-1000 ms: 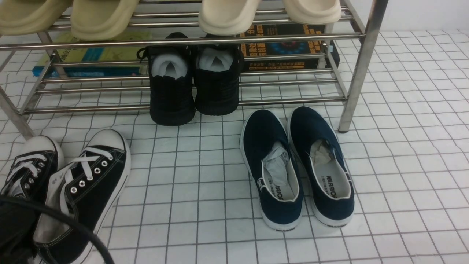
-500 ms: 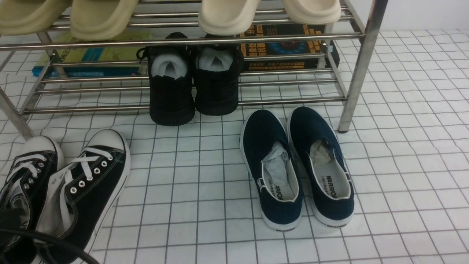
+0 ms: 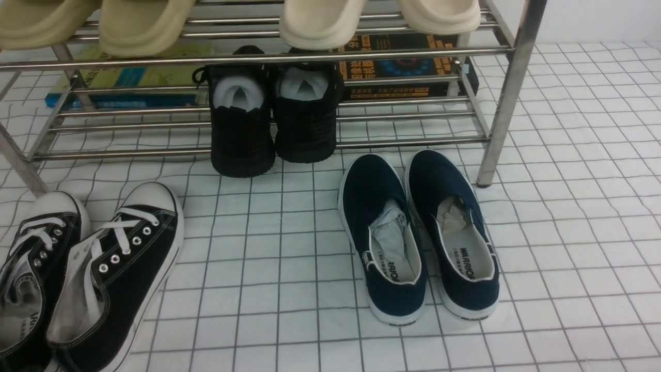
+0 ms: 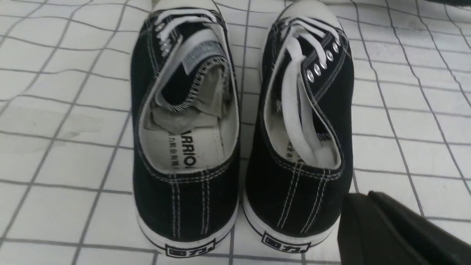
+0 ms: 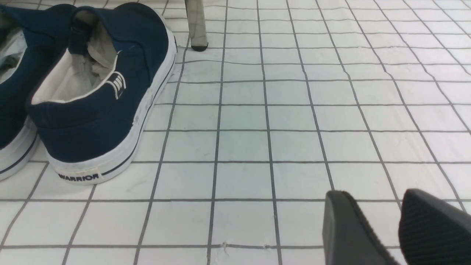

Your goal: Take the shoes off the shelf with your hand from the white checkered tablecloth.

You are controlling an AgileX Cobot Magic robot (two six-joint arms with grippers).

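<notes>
The shoes, black canvas sneakers with white laces, stand as a pair (image 3: pixel 124 258) at the near left of the white checkered tablecloth (image 3: pixel 289 268), in front of the steel shelf (image 3: pixel 258 53). In the left wrist view they sit side by side, heels (image 4: pixel 184 206) toward the camera. My left gripper (image 4: pixel 368 197) hangs just behind the heel of one sneaker (image 4: pixel 298 191), its fingers pressed together and holding nothing. It is out of the front view. My right gripper (image 5: pixel 375 193) hovers open over bare cloth, with nothing between its fingers.
An all-black knit pair (image 3: pixel 273 124) sits on the shelf's lower tier, cream slippers (image 3: pixel 144 20) on the upper one. Navy slip-ons (image 3: pixel 418 237) stand on the cloth by the shelf's right leg (image 3: pixel 503 103). Books (image 3: pixel 129 82) lie behind the shelf.
The black arm and its looped cable have pulled back out of the front view's lower left corner, uncovering the sneakers' openings. The sneakers have stayed where they were.
</notes>
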